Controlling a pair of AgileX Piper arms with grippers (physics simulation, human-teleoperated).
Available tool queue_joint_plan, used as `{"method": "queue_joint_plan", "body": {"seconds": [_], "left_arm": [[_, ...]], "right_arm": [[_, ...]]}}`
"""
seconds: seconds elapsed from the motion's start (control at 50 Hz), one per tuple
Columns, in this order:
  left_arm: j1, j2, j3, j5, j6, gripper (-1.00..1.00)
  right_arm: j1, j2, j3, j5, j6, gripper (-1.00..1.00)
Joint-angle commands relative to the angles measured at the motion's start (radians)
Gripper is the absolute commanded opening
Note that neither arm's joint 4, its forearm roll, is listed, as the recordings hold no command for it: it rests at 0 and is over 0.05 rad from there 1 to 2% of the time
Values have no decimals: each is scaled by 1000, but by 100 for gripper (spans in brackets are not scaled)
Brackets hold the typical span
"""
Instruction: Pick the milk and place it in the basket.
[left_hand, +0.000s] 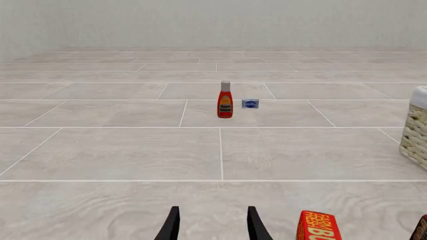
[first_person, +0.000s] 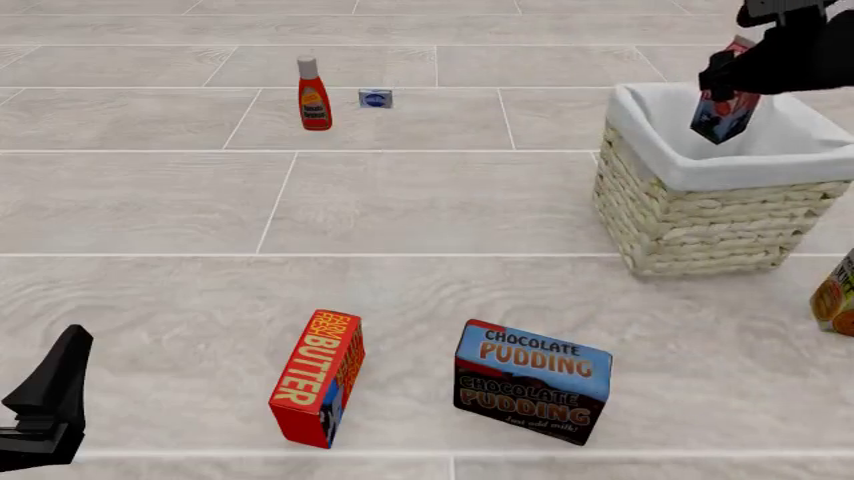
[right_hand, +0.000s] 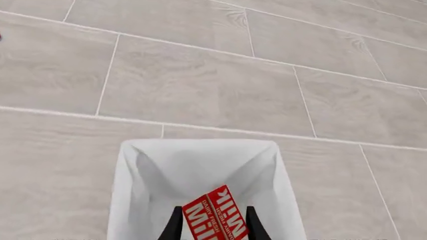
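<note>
Item: small red-and-blue gable-top milk carton (first_person: 725, 108), upper right of the front view, tilting, hanging over the large pale wicker basket's white-lined opening (first_person: 694, 225).

Right gripper (first_person: 722, 82) clamping it.

Left gripper (left_hand: 212, 227) idling, fingers apart, empty.

Remaining: lowering, releasing.

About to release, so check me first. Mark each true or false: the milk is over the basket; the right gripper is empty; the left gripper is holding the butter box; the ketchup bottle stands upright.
1. The milk is over the basket: true.
2. The right gripper is empty: false, it is shut on the milk.
3. The left gripper holds the butter box: false, it is open and empty.
4. The ketchup bottle stands upright: true.
</note>
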Motion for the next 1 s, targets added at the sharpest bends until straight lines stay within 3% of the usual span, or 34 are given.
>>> {"method": "queue_joint_plan", "body": {"seconds": [0.02,1.0], "left_arm": [[0,0,0,0,0,100],[0,0,0,0,0,100]], "right_arm": [[-5,43,-24,-14,29,-100],[-23,165,-2,-58,44,-100]]}}
